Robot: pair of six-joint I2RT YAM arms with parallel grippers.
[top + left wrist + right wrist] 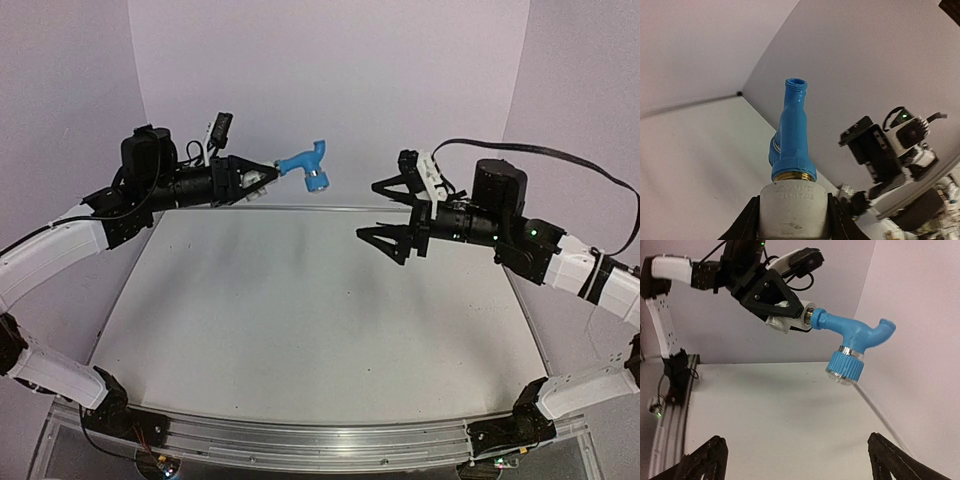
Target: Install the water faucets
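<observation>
Top external shows me the left gripper (262, 172) above the bench (300, 320), jaws clenched on a white fitting (266, 177) carrying the blue faucet (305, 163); the right gripper (368, 210) faces it, jaws spread. Left wrist: faucet juts straight out from the fitting. Right wrist: faucet ahead, apart from my jaws.

A pale grey matte surface (300, 320) fills the middle of the overhead view, and a ribbed aluminium rail (300, 440) runs along its near edge. Three plain, lilac-tinted walls enclose it: a back wall (330, 80), a left wall (60, 90) and a right wall (585, 70), meeting in soft vertical seams. The light is even and diffuse, leaving only faint shadows on the surface. In the left wrist view a small dark spot marks a far corner (739, 93) where walls and surface meet.
</observation>
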